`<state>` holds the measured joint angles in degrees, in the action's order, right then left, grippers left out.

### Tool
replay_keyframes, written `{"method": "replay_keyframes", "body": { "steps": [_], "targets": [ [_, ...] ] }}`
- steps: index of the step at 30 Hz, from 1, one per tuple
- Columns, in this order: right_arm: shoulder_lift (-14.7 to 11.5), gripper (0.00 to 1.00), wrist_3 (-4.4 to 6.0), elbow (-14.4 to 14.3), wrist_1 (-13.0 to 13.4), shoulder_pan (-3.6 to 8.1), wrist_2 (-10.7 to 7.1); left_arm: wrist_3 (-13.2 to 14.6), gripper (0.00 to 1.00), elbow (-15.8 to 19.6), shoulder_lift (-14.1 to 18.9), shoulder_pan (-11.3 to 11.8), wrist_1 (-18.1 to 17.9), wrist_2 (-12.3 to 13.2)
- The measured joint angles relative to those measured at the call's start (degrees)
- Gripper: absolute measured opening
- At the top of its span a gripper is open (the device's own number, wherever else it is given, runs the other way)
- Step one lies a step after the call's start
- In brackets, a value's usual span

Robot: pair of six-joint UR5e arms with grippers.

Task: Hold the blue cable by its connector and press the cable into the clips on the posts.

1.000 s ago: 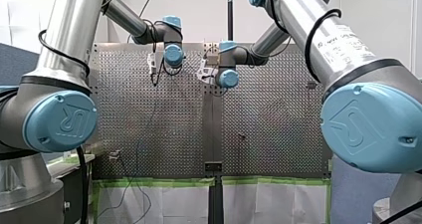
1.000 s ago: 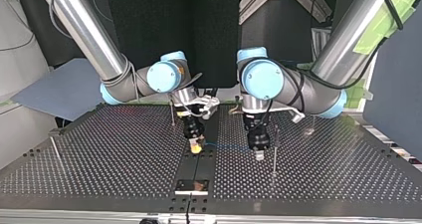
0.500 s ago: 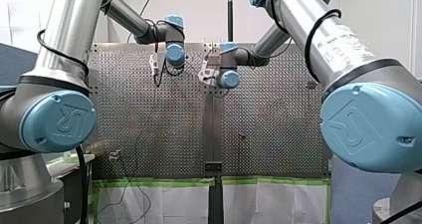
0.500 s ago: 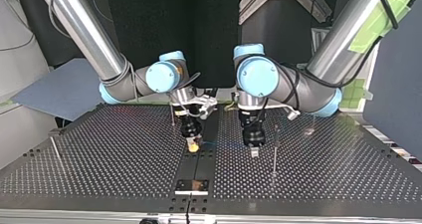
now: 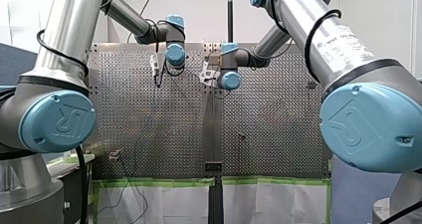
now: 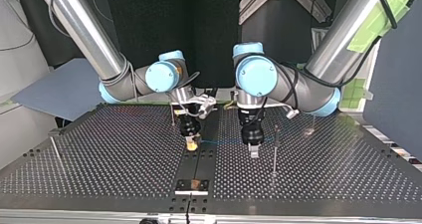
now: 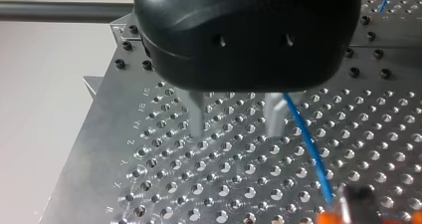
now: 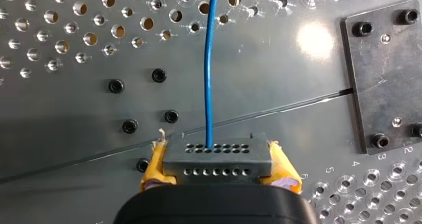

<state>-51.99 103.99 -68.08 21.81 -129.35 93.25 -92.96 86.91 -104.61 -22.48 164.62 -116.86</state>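
In the right wrist view, my right gripper [image 8: 219, 165] is shut with its yellow pads on the grey connector [image 8: 217, 154]. The blue cable [image 8: 210, 59] leads straight ahead from it over the table. In the top view the cable [image 6: 224, 142] runs level from my right gripper [image 6: 192, 145] past my left gripper [image 6: 254, 152] to a thin post [image 6: 274, 152]. My left gripper [image 7: 236, 130] is open in its wrist view. Nothing is between its metal fingers [image 7: 197, 117], and the cable [image 7: 308, 149] passes just outside one of them.
More thin posts stand at the top view's left [image 6: 54, 149] and behind my right gripper [image 6: 172, 114]. A black plate [image 6: 193, 185] is bolted by the near edge on the centre seam. Both wrists [image 5: 175, 55] [image 5: 230, 79] hang close together over the perforated table [image 5: 268, 134].
My left gripper's fingers have opened, and it has shifted a little toward the top view's left and back. My right gripper, still holding the connector, has moved slightly the same way.
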Motion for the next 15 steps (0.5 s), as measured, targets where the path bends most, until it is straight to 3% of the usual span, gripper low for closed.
{"method": "replay_keyframes", "body": {
  "steps": [2, 3, 5, 6, 8, 9, 11, 15],
  "targets": [
    [0.0, 0.0, 0.0, 0.0, 0.0, 0.0, -0.02, 0.04, 0.56, 0.01, 0.01, -0.02, 0.09, -0.3],
    [0.0, 0.0, 0.0, 0.0, 0.0, -0.01, -0.03, 0.05, 0.56, 0.02, 0.0, -0.03, 0.14, -0.48],
    [0.0, 0.0, 0.0, -0.01, 0.0, 0.0, -0.05, 0.1, 0.33, 0.01, 0.01, -0.07, 0.3, -0.69],
    [0.0, 0.0, 0.0, -0.01, 0.0, -0.01, -0.06, 0.15, 0.33, 0.0, 0.01, -0.1, 0.41, -0.79],
    [0.0, 0.0, 0.0, 0.0, 0.0, 0.0, -0.07, 0.25, 0.09, 0.01, 0.0, -0.14, 0.52, -0.88],
    [0.0, 0.0, 0.0, 0.0, 0.0, 0.0, -0.07, 0.35, 0.09, 0.01, 0.02, -0.16, 0.56, -0.91],
    [0.01, 0.0, -0.01, 0.0, 0.0, 0.0, -0.07, 0.47, 0.0, 0.01, 0.01, -0.21, 0.59, -0.93],
    [0.03, 0.0, -0.03, 0.0, 0.0, -0.03, -0.08, 0.58, 0.0, 0.0, 0.01, -0.28, 0.62, -0.95]
  ]
}}
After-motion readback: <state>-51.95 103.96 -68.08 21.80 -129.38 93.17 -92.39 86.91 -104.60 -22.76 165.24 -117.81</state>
